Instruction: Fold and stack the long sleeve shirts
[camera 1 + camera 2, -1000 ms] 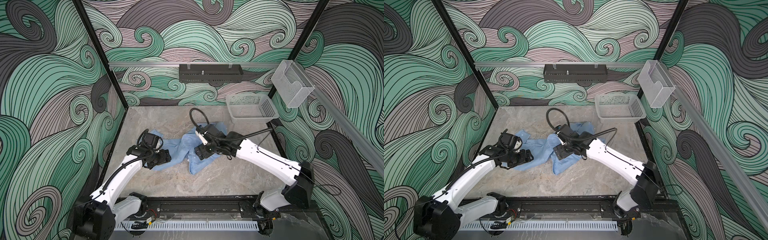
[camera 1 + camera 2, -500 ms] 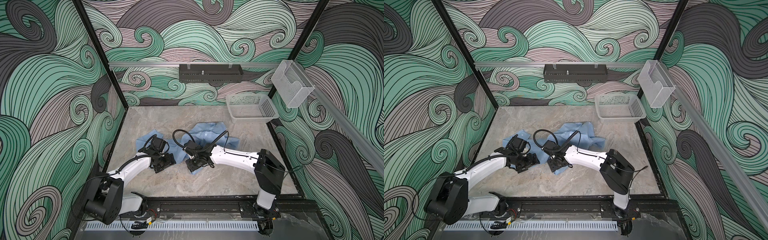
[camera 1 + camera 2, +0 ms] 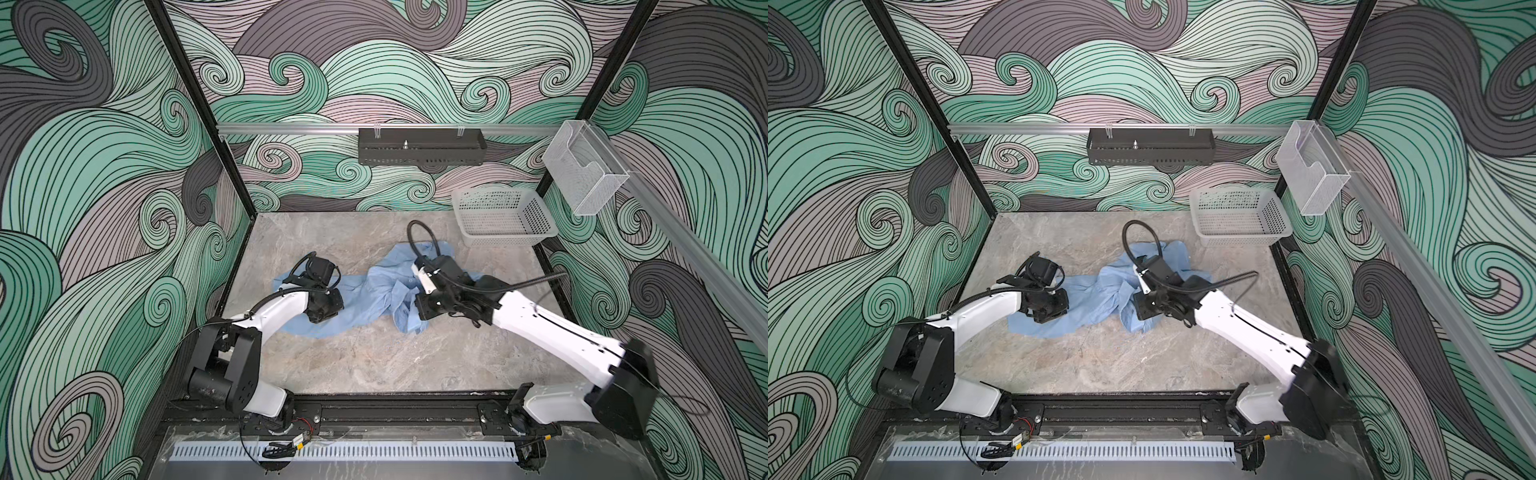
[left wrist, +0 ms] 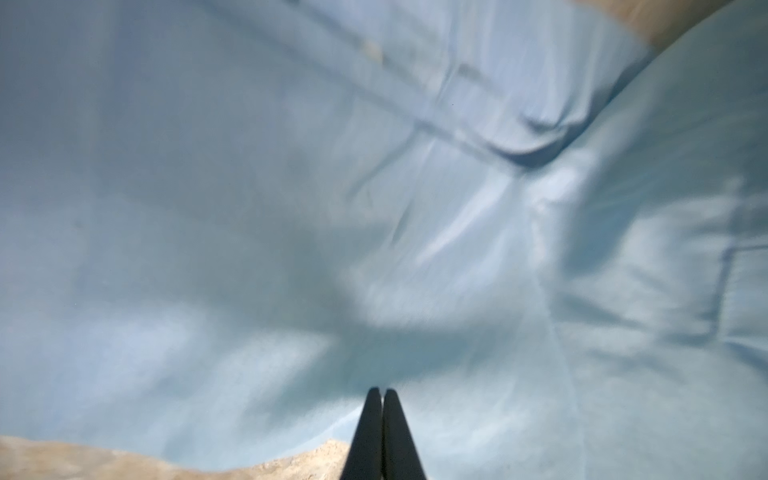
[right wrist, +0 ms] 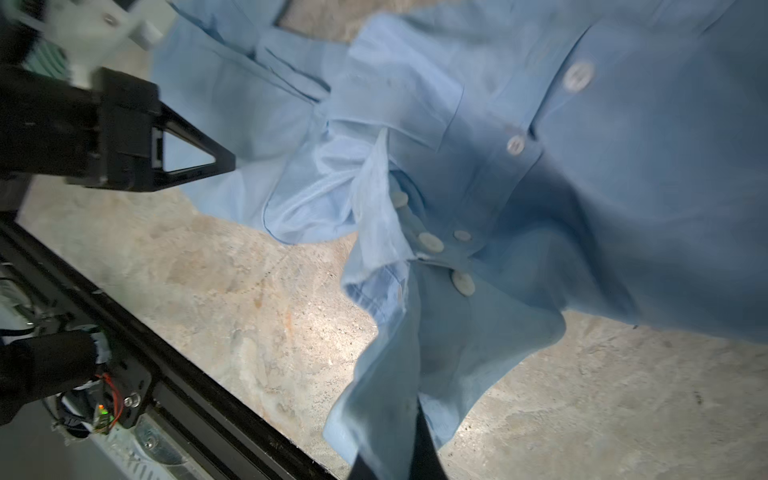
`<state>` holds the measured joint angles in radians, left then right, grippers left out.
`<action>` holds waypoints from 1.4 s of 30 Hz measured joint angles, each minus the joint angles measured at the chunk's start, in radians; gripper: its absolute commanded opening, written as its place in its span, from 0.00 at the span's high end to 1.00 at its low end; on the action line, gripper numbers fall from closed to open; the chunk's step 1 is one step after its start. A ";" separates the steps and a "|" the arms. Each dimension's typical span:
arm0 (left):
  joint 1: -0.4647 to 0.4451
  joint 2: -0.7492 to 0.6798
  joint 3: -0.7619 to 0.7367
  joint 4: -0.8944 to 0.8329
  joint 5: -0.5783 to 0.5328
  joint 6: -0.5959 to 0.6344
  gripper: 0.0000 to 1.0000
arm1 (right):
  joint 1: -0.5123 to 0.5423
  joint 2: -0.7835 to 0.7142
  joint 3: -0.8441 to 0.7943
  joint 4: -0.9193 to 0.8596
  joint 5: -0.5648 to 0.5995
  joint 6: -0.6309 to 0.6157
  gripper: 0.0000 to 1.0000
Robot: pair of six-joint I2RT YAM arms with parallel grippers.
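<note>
The light blue shirt (image 3: 374, 297) (image 3: 1096, 299) lies crumpled in the middle of the desk (image 3: 374, 357). The right pincer (image 5: 399, 440) is clamped on a raised fold. The left pincer (image 4: 381, 395) is pressed together over the shirt's left part, grip unclear. 1 basket (image 3: 505, 239) stands behind.

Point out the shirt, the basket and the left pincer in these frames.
shirt (image 3: 374, 297): in a top view, on the crumpled middle of the cloth.
basket (image 3: 505, 237): in a top view, on its near wall.
left pincer (image 4: 381, 392): in the left wrist view, where the shut tips meet.

Swirl-patterned green walls (image 3: 104, 166) around grey marbled tabletop (image 3: 374, 357)
</note>
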<state>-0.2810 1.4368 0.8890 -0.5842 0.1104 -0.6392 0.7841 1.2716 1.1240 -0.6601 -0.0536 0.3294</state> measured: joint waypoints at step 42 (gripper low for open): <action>-0.425 -0.776 -0.462 0.241 0.087 -0.235 0.09 | -0.252 -0.103 0.314 0.029 -0.502 0.042 1.00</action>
<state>-0.7063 0.6605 0.4274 -0.3428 0.1974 -0.8738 0.5320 1.1690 1.4384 -0.6312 -0.5560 0.3717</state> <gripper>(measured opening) 0.910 0.055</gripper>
